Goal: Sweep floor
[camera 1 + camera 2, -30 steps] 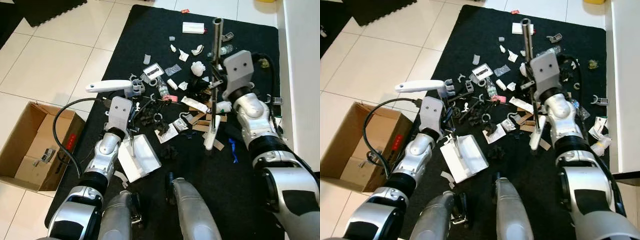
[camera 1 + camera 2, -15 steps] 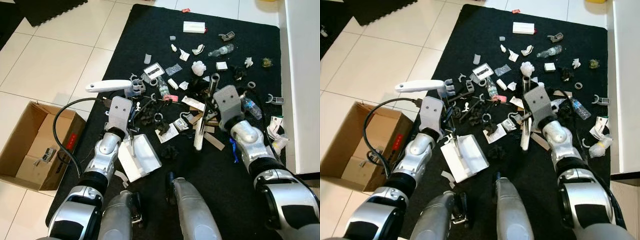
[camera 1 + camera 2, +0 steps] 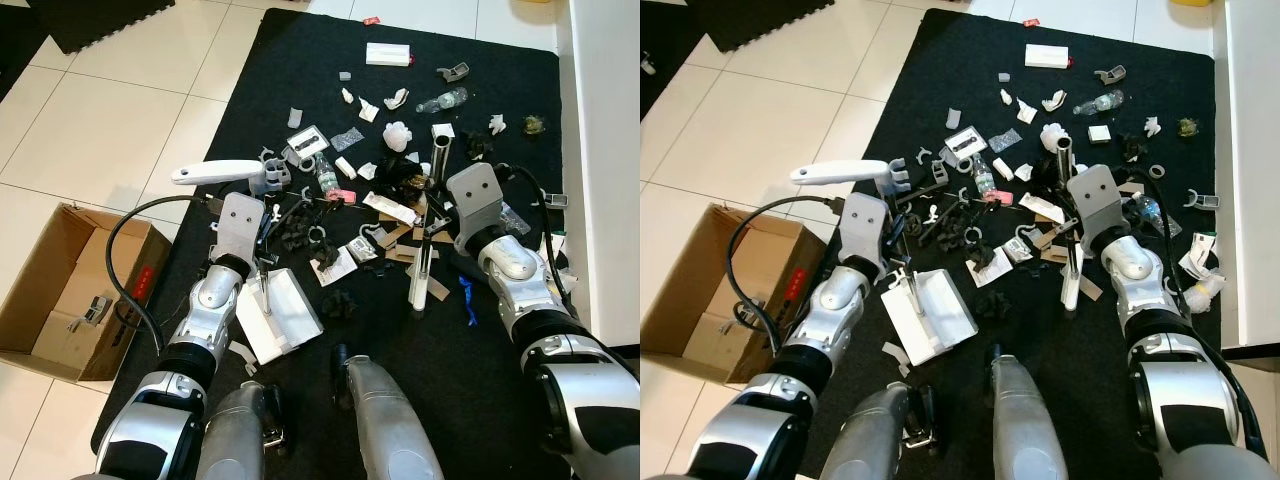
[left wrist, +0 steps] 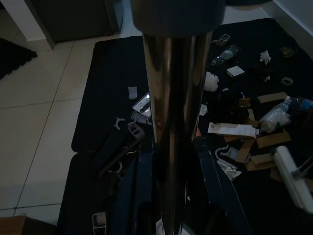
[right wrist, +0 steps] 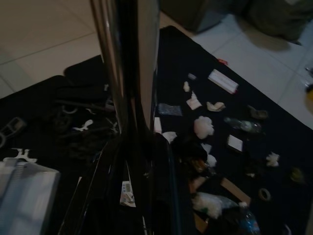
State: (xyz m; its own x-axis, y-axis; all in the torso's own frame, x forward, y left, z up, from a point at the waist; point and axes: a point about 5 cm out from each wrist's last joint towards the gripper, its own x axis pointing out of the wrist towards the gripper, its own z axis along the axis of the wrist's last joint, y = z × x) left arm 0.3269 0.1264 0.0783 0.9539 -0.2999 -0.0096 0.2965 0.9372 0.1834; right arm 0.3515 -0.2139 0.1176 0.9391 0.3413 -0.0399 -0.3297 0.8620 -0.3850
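Right claw grips a metal broom pole whose lower end rests on a black mat, hemmed in by cardboard scraps, a plastic bottle, crumpled paper and black clips. Left claw clamps the handle of a white dustpan lying on the mat. An open cardboard box beside the mat holds a small grey item.

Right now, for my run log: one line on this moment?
left gripper: holds dustpan handle | right gripper: holds broom pole | litter on mat
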